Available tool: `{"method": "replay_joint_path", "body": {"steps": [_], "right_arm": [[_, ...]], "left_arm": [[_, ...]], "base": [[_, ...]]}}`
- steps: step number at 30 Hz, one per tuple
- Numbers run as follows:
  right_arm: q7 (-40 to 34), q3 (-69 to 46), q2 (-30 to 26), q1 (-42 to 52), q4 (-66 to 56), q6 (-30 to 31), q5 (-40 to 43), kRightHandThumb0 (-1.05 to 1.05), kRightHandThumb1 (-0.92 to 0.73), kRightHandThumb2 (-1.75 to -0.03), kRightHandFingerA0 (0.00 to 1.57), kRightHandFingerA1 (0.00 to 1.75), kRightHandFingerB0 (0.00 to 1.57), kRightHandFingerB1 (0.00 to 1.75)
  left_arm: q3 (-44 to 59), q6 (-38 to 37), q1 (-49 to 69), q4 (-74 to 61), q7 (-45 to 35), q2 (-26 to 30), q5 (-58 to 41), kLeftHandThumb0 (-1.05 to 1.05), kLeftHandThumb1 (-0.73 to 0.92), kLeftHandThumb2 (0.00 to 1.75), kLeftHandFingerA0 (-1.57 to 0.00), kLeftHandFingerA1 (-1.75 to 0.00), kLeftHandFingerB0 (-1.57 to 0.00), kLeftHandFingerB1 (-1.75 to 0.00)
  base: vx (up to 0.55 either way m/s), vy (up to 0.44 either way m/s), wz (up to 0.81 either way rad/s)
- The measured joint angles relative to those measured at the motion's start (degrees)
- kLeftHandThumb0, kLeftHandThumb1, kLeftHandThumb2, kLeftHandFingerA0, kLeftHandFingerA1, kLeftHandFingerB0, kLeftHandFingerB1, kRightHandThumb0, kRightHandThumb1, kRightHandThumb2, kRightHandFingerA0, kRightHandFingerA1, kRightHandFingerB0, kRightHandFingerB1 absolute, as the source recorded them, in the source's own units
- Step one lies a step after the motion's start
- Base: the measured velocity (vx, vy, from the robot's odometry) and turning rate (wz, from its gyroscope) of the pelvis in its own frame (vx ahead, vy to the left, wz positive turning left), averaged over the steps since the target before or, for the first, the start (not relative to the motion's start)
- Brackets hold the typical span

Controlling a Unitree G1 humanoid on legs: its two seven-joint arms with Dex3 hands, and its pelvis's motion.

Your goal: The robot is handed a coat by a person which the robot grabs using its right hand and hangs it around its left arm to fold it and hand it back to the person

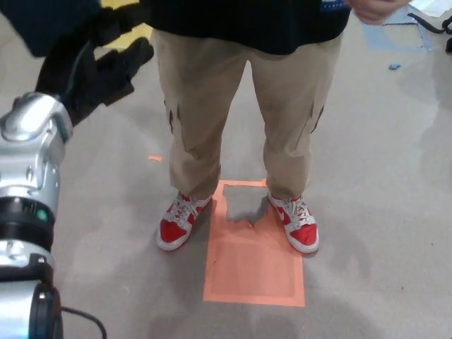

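Note:
Only a corner of the dark blue coat [42, 21] shows, at the top left edge of the head view, just above my left hand. My left hand [99, 67] is raised in front of the person, its black fingers spread and holding nothing. My silver left forearm [32, 162] runs up the left side, bare of cloth. My right hand does not show. The person [233, 92] stands facing me in khaki trousers and a black top, with one hand [374, 8] at the top right edge.
The person's red and white shoes [180, 222] straddle an orange taped rectangle [254, 261] on the grey floor. Blue tape [392, 32] and a black cable [431, 21] lie at the far right. A black cable [88, 321] trails from my left arm at the bottom.

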Motion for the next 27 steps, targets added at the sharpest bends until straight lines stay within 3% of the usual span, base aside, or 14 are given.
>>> {"method": "replay_joint_path", "body": {"steps": [8, 10, 12, 13, 14, 15, 16, 19, 20, 23, 24, 25, 26, 27], "right_arm": [[-1.6, -1.2, 0.2, -0.1, 0.1, -0.3, 0.2, -0.46, -0.8, -0.64, 0.31, 0.31, 0.38, 0.34], [-2.0, -1.6, 0.2, -0.1, 0.0, -0.3, 0.2, -0.49, -0.64, -0.95, 0.22, 0.45, 0.35, 0.51], [-2.3, -1.9, 0.2, 0.0, 0.0, -0.5, 0.2, -0.44, -0.8, -0.64, 0.32, 0.32, 0.38, 0.34], [-2.5, -2.0, 0.2, 0.0, 0.0, -0.5, 0.2, -0.51, -0.64, -0.94, 0.23, 0.45, 0.35, 0.5], [-2.6, -2.0, 0.3, 0.0, 0.0, -0.5, 0.2, -0.5, -0.64, -0.94, 0.23, 0.45, 0.36, 0.51], [-2.9, -2.1, 0.3, 0.0, 0.0, -0.7, 0.2, -0.5, -0.63, -0.94, 0.22, 0.45, 0.35, 0.5], [-3.1, -2.3, 0.4, 0.1, 0.0, -0.9, 0.2, -0.51, -0.63, -0.94, 0.21, 0.45, 0.35, 0.51], [-3.7, -2.9, 0.4, 0.4, 0.1, -1.2, 0.3, -0.48, -0.63, -0.92, 0.23, 0.45, 0.34, 0.5], [-3.8, -3.1, 0.5, 0.4, 0.1, -1.3, 0.4, -0.47, -0.63, -0.92, 0.23, 0.45, 0.36, 0.5], [-4.3, -3.5, 0.6, 0.5, 0.1, -1.4, 0.5, -0.48, -0.64, -0.92, 0.25, 0.45, 0.36, 0.5], [-4.5, -3.5, 0.6, 0.7, 0.1, -1.4, 0.4, -0.48, -0.64, -0.92, 0.25, 0.46, 0.36, 0.5], [-4.7, -3.5, 0.7, 0.8, 0.1, -1.5, 0.4, -0.47, -0.63, -0.9, 0.25, 0.45, 0.35, 0.5], [-4.9, -3.6, 0.8, 0.9, 0.1, -1.5, 0.4, -0.48, -0.63, -0.91, 0.23, 0.45, 0.33, 0.49], [-5.0, -3.7, 0.8, 0.9, 0.1, -1.6, 0.5, -0.48, -0.63, -0.91, 0.23, 0.45, 0.33, 0.49]], "left_arm": [[1.3, 0.3, 11.0, -7.7, -0.7, -0.2, -2.2, -0.62, 0.79, 0.63, -0.24, -0.32, -0.17, -0.3], [1.7, 0.3, 15.0, -10.0, -1.3, -0.2, -2.9, -0.63, 0.79, 0.63, -0.24, -0.33, -0.17, -0.3], [2.0, 0.2, 19.0, -12.3, -1.7, -0.2, -3.4, -0.62, 0.8, 0.63, -0.23, -0.33, -0.16, -0.3], [2.2, 0.3, 21.2, -13.3, -1.8, -0.2, -3.6, -0.59, 0.79, 0.64, -0.23, -0.35, -0.15, -0.31], [2.4, 0.3, 22.1, -13.7, -1.9, -0.1, -3.7, -0.33, 0.6, 1.1, -0.01, -0.48, -0.01, -0.48], [3.0, 0.3, 24.5, -14.4, -2.0, 0.0, -4.1, -0.33, 0.6, 1.1, -0.01, -0.48, -0.01, -0.48], [3.6, 0.3, 26.6, -14.3, -2.0, 0.3, -4.4, -0.58, 0.82, 0.65, -0.22, -0.34, -0.14, -0.3], [4.6, 0.2, 30.1, -11.3, -2.3, 1.4, -4.7, -0.58, 0.85, 0.65, -0.23, -0.35, -0.17, -0.32], [4.7, 0.0, 30.7, -9.7, -2.4, 1.9, -4.7, -0.3, 0.58, 1.1, -0.07, -0.51, -0.07, -0.5], [4.9, -1.7, 32.2, -2.8, -2.4, 3.6, -4.4, -0.3, 0.59, 1.1, -0.07, -0.51, -0.07, -0.5], [4.9, -2.2, 32.6, -0.5, -2.4, 4.0, -4.2, -0.55, 0.86, 0.68, -0.19, -0.34, -0.21, -0.34], [4.8, -2.7, 33.0, 1.8, -2.4, 4.4, -4.0, -0.3, 0.59, 1.1, -0.08, -0.51, -0.07, -0.49], [4.6, -3.2, 33.3, 4.0, -2.3, 4.9, -3.7, -0.61, 0.84, 0.65, -0.25, -0.35, -0.23, -0.32], [4.5, -3.6, 33.4, 5.2, -2.3, 5.1, -3.6, -0.61, 0.84, 0.65, -0.25, -0.35, -0.23, -0.32]], "base": [[0.0, 0.0, 0.0], [0.0, 0.0, 0.0], [0.0, 0.0, 0.0], [0.0, 0.0, 0.0], [0.0, 0.0, 0.0], [0.0, 0.0, 0.0], [0.0, 0.0, 0.0], [0.0, 0.0, 0.0], [0.0, 0.0, 0.0], [0.0, 0.0, 0.0], [0.0, 0.0, 0.0], [0.0, 0.0, 0.0], [0.0, 0.0, 0.0], [0.0, 0.0, 0.0]]}}
